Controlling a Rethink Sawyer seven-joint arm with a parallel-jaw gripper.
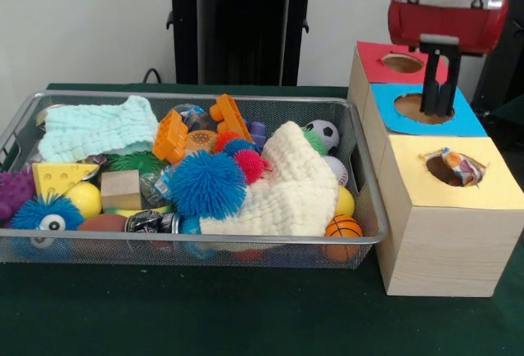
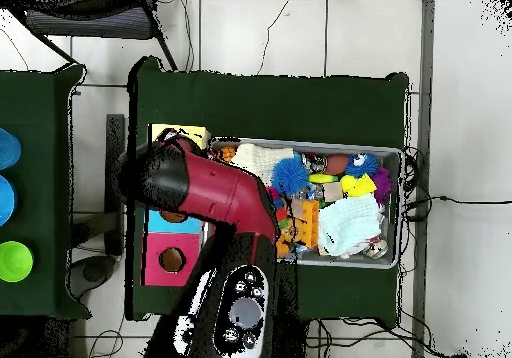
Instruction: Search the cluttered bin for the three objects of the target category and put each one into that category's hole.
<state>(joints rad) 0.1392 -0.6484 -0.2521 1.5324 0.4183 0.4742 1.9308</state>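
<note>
So the gripper [image 1: 437, 94] hangs over the blue-surround hole [image 1: 423, 109], fingers close together, pinching nothing. A spotted wrapper [image 1: 460, 166] sits in the yellow-surround hole [image 1: 452, 169]. The wire mesh bin [image 1: 246, 251] is packed with balls, blocks and waffle cloths [image 1: 286, 186].

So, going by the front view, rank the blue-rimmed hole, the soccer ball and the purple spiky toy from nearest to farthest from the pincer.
1. Blue-rimmed hole, right below the pincer.
2. Soccer ball, at the bin's far right corner.
3. Purple spiky toy, at the bin's left end.
</note>
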